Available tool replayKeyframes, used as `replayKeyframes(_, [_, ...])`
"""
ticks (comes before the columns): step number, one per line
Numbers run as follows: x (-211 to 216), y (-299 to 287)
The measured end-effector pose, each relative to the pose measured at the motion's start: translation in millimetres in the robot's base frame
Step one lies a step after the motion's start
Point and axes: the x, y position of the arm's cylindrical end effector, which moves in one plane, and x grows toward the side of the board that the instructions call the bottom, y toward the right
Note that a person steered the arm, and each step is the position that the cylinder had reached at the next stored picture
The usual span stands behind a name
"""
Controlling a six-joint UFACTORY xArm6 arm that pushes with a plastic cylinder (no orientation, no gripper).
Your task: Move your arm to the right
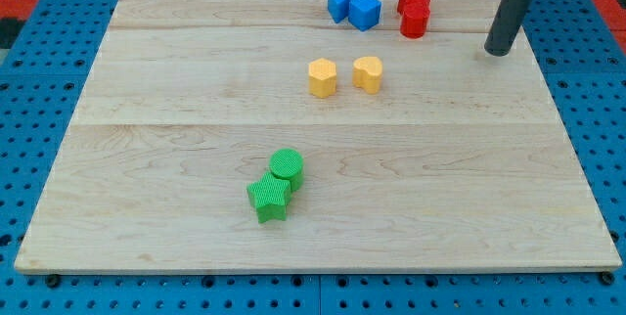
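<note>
Arm: straight dark rod, no gripper, carries nothing; my tip [499, 52] rests on the pale wooden board [147, 247], upper right area, touching no block.
Green pair: ribbed green star block [268, 199] touching ribbed green cylinder block [287, 167], lower centre-left, well apart from my tip.
Yellow pair: yellow hexagonal block [322, 76] just beside yellow heart-like block [368, 73], centre, left of my tip.
Blue pair: two blue blocks [353, 8], shapes unclear, touching, near top edge.
Red pair: red star-like block [414, 0] against red cylinder block [413, 24], nearest to my tip, still on its left.
Key relation: every block lies to the view's left of my tip.
Judgement: rightward path holds only bare board up to the right edge; contact unlikely.
</note>
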Motion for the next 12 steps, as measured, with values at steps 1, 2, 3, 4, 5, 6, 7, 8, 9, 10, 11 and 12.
replayKeyframes(1, [0, 0])
replayKeyframes(2, [0, 1])
replayKeyframes(3, [0, 1])
replayKeyframes(4, [0, 2])
replayKeyframes(5, [0, 2])
replayKeyframes(6, [0, 3])
replayKeyframes(7, [0, 3])
replayKeyframes(8, [0, 3])
replayKeyframes(9, [0, 5])
replayKeyframes(10, [0, 8])
replayKeyframes(11, [0, 12])
replayKeyframes(12, [0, 16])
